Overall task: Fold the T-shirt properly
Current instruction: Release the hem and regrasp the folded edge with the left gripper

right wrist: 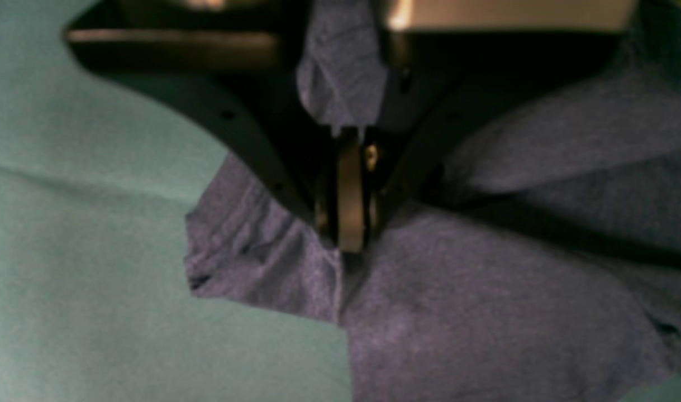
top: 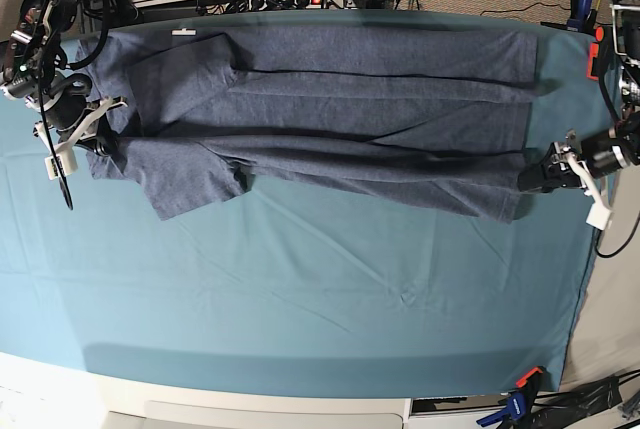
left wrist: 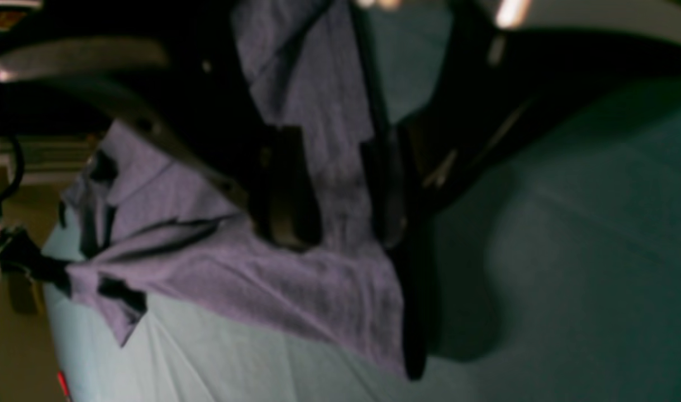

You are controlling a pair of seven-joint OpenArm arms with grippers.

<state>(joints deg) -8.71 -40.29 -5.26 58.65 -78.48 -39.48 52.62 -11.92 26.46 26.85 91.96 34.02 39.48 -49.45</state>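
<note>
T-shirt (top: 330, 119) lies stretched across the far half of the table (top: 300, 289), mid lengthwise fold. Right gripper (right wrist: 348, 245) pinches one end, left gripper (left wrist: 340, 223) reaches for the other. Once both grip, I'd say: carry both ends over together, keeping tension.

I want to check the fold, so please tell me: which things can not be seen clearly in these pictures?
- Lettering on the T-shirt: not visible in any view.
- Left gripper: left wrist view is dark and blurred; the gap between its fingers and the cloth is unclear.
- Right gripper: right wrist view is blurred; cloth edge unclear.
- Base view: both grippers too small.
</note>
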